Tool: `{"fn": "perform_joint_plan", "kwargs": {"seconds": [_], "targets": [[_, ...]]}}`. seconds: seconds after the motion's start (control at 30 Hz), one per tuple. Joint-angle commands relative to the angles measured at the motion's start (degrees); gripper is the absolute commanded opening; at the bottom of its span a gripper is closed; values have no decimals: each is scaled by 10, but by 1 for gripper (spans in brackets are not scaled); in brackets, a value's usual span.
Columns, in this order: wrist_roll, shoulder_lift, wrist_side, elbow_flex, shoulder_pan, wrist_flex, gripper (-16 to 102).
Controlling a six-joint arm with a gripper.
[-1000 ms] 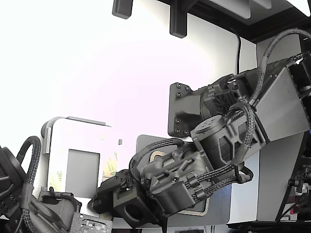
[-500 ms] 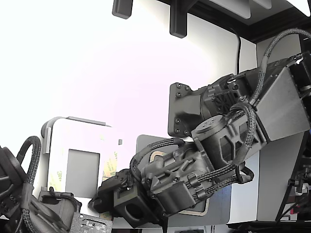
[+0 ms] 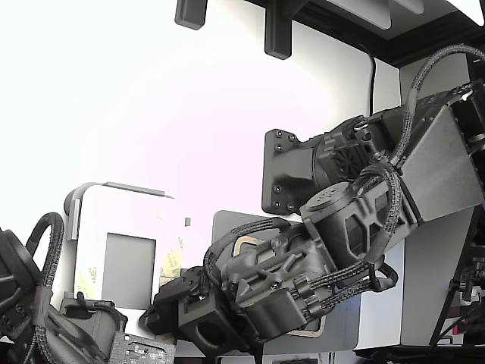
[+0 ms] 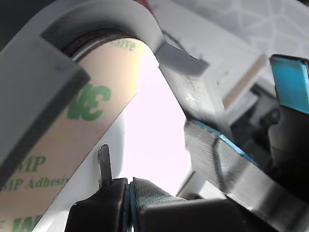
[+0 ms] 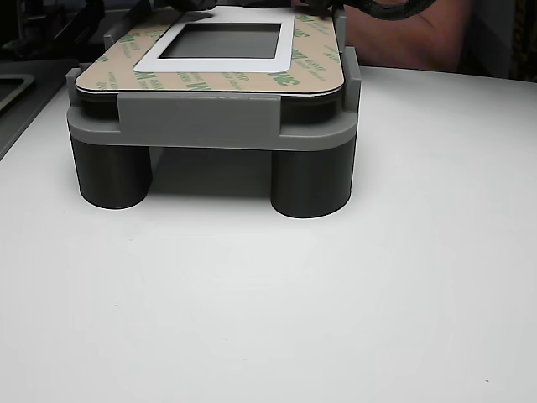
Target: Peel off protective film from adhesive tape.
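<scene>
The white rounded panel [image 5: 214, 63] with a grey centre lies on a grey fixture [image 5: 201, 117]. Adhesive tape frames it, covered by the protective film [image 5: 201, 81], a pale tan liner with green marks [image 4: 58, 159]. In the exterior view my gripper [image 3: 170, 303] sits low at the panel's right edge, by the marked liner strip [image 3: 171, 258]. In the other view its black tip [image 5: 337, 10] shows at the far edge, towards the left. Up close, blue-padded fingers [image 4: 289, 82] loom beside the fixture corner, and a thin dark tip [image 4: 104, 162] touches the liner's edge. The liner looks flat. The jaws' gap is unclear.
A dark grey plate with a tan ring [image 3: 241, 244] lies behind my arm. A second black arm [image 3: 45, 318] sits at the exterior view's lower left. The fixture stands on round legs [image 5: 310, 180] on a white table [image 5: 336, 302].
My wrist and forearm have shifted slightly down and to the right in the exterior view. The gripper tip stays at the panel's edge.
</scene>
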Motion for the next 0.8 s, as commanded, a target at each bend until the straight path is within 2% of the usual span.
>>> {"fn": "perform_joint_plan", "kwargs": {"seconds": [0.0, 0.77], "targets": [[-2, 10, -1, -18, -4, -2, -10], [-5, 2, -8, -23, -13, -1, -10]]}}
